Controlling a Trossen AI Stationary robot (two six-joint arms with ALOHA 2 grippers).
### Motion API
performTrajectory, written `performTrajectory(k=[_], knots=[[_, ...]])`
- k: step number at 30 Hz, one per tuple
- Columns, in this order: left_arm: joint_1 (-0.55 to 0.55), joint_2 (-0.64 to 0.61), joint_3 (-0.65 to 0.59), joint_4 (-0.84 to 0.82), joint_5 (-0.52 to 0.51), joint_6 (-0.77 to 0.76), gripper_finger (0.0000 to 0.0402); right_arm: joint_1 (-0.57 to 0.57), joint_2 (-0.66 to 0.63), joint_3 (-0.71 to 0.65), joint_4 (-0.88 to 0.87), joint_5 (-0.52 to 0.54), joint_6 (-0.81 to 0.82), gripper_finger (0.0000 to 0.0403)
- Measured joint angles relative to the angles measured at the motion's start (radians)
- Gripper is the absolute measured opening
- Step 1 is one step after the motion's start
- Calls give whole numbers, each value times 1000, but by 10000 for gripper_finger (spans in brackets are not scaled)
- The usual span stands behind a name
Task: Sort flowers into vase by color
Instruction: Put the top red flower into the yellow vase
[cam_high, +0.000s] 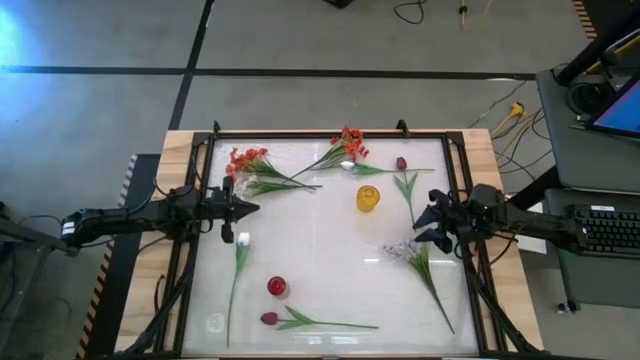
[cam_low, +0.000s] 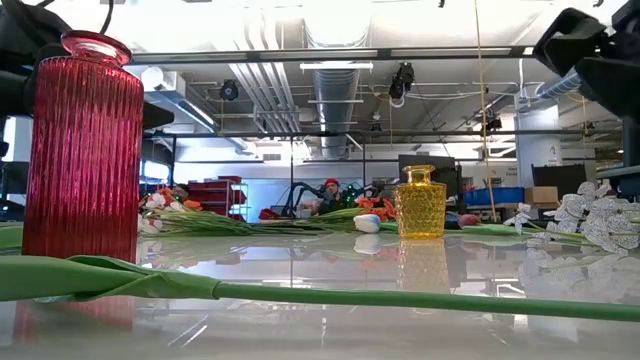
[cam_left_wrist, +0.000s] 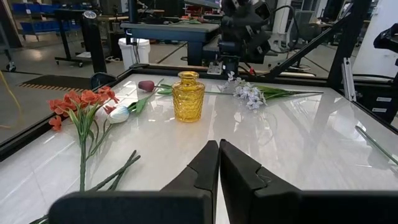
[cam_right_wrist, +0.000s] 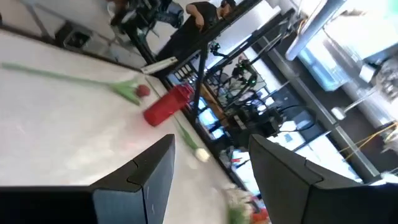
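Note:
Flowers lie flat on the white table (cam_high: 330, 225). There are two orange-red clusters (cam_high: 245, 160) (cam_high: 350, 140), a maroon tulip (cam_high: 401, 163) at the far right and another (cam_high: 268, 318) near the front. A white rose (cam_high: 243, 238) and a whitish spray (cam_high: 400, 250) lie there too. A yellow vase (cam_high: 367, 198) and a red vase (cam_high: 277, 287) stand upright. My left gripper (cam_high: 245, 208) is shut at the table's left, level, above the rose, pointing at the yellow vase (cam_left_wrist: 188, 96). My right gripper (cam_high: 425, 222) hangs open at the right, rolled sideways, nothing between its fingers (cam_right_wrist: 211, 149).
A dark frame (cam_high: 330, 134) runs around the table. A desk with a keyboard (cam_high: 610, 230) stands off to the right. Cables (cam_high: 505, 115) lie on the floor behind. Bare tabletop lies between the two vases (cam_high: 320, 245).

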Motion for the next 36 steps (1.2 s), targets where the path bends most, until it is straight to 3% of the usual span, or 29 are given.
performTrajectory(k=[6, 13, 15, 19, 27, 30, 36], knots=[[0, 1, 0, 117, 2, -30, 0, 1, 0, -2, 30, 0, -227, 199], [0, 20, 0, 355, -11, -436, 0, 1, 0, -2, 34, 29, -358, 199], [0, 29, 0, 378, -34, -432, 0, -1, 0, -2, 21, 38, -398, 199], [0, 55, 0, 417, -36, -418, 0, -8, 3, -2, 18, 186, -682, 199], [0, 99, 0, 453, -76, -339, 0, -7, 4, -2, 39, 334, -968, 199], [0, 116, 0, 517, -152, -299, 0, -7, 3, -2, 52, 344, -1108, 199], [0, 131, 0, 618, -166, -390, 0, -7, 3, -2, 43, 340, -1413, 199]])
